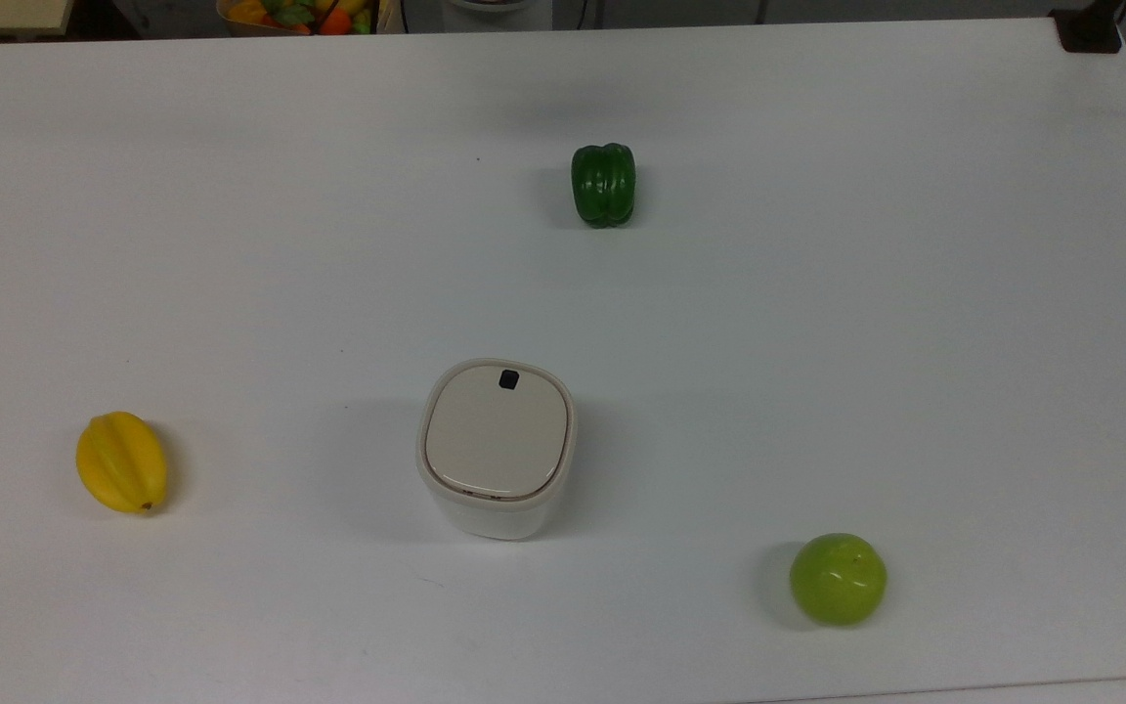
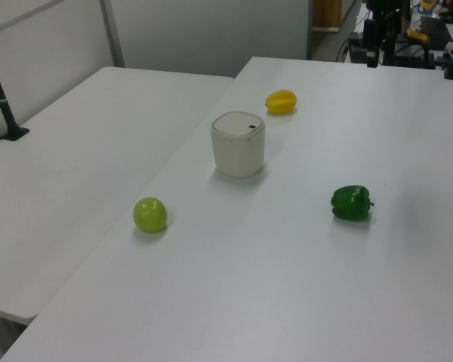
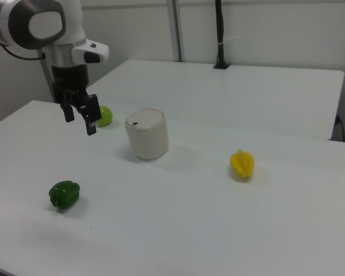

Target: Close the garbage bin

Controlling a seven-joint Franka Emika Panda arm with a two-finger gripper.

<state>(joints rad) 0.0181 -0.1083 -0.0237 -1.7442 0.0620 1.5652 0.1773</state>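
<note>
Bin (image 1: 496, 448) mid-table (image 1: 817, 293) — fruits well apart

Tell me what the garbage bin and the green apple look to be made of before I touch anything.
The garbage bin looks like smooth cream-white plastic: a rounded moulded body with a matte beige flat lid and a small black latch button. The green apple looks like glossy plastic or a waxy replica, judging by its even colour and soft highlight; a real fruit cannot be ruled out.

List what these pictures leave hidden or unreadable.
- Inside of the garbage bin: covered by its lid in the top view.
- Green apple: partly behind the tool in the right view.
- Box of fruit: cut by the top view's upper edge.
- Arm base: beyond the right view's left edge.
</note>
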